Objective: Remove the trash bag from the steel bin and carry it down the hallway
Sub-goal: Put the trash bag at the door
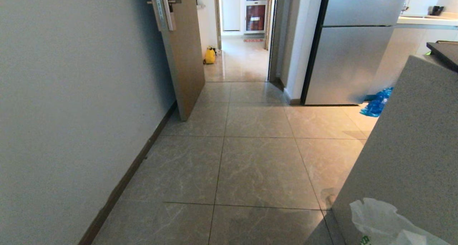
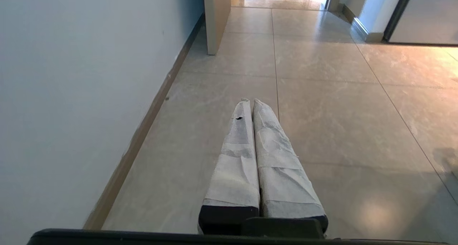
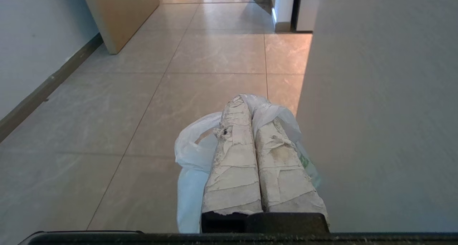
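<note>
- Here, the hallway (image 1: pixel 250 166) of glossy grey-beige tiles is seen running ahead to an open wooden door (image 1: pixel 184 58), which is taken as the landmark.
- The trash bag (image 3: pixel 195 155), thin white plastic with a little green print, is gripped by the right pincer (image 3: pixel 247 100); its taped fingers (image 3: pixel 234 159) are pressed together on a bunched fold of the plastic, and the rest of the bag is seen hanging beneath them.
- In the head view a corner of the trash bag (image 1: pixel 383 220) is seen at the lower right, well short of the door and just beside a grey counter (image 1: pixel 411 148).
- The left pincer (image 2: pixel 250 101) is closed on nothing, its taped fingers (image 2: pixel 238 166) lying side by side above the floor, on the near side of the door and close to the white wall (image 1: pixel 71 94).
- A yellow bag (image 1: pixel 210 56) is seen on the floor beyond the door.
- A steel fridge (image 1: pixel 350 58) stands to the right of the door, on the near side of the doorway, with crumpled blue plastic (image 1: pixel 377 103) on the floor at its foot.
</note>
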Robot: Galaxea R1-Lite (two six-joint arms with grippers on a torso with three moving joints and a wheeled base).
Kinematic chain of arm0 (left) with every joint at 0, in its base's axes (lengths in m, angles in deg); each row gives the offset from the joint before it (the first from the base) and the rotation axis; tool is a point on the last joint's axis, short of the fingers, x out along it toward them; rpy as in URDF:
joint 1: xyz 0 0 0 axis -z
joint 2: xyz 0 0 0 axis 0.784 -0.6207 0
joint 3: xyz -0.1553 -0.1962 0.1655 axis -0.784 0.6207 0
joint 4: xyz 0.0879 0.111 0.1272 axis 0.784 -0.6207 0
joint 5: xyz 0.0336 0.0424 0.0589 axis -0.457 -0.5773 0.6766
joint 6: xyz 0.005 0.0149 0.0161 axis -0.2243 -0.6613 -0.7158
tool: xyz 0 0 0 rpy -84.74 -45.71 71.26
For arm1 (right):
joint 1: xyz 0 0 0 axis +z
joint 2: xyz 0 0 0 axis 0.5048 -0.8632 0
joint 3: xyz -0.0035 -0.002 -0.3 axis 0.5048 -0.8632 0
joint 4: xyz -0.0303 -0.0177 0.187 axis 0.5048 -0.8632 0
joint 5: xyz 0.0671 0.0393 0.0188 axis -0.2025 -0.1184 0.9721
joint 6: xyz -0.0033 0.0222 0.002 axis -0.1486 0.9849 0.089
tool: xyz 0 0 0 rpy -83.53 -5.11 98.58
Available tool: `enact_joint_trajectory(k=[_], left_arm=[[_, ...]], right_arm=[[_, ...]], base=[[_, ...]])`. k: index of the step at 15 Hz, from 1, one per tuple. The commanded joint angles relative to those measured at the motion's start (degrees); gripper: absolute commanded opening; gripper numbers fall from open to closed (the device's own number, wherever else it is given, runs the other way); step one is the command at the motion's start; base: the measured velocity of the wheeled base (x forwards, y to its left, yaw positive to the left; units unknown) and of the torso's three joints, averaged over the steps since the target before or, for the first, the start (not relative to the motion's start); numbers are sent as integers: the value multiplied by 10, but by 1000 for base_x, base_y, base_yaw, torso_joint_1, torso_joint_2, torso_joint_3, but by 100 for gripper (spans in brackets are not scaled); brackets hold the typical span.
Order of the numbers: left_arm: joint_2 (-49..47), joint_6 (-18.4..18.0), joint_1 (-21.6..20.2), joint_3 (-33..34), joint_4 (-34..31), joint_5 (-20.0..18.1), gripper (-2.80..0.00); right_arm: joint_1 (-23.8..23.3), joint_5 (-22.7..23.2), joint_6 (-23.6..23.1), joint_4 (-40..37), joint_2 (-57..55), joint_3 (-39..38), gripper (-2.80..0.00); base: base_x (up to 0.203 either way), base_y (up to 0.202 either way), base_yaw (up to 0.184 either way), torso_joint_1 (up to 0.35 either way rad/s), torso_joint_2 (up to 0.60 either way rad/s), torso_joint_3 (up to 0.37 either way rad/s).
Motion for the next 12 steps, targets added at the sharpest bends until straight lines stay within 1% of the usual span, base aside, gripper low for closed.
enact_joint_trajectory(k=[1,12], left_arm=[[0,0,0,1,0,0,-280],[1,0,0,1,0,0,-280]], right_arm=[[0,0,0,0,0,0,-280],[0,0,0,0,0,0,-280]], base=[[191,0,2,4,2,-1],[189,0,0,2,3,2]])
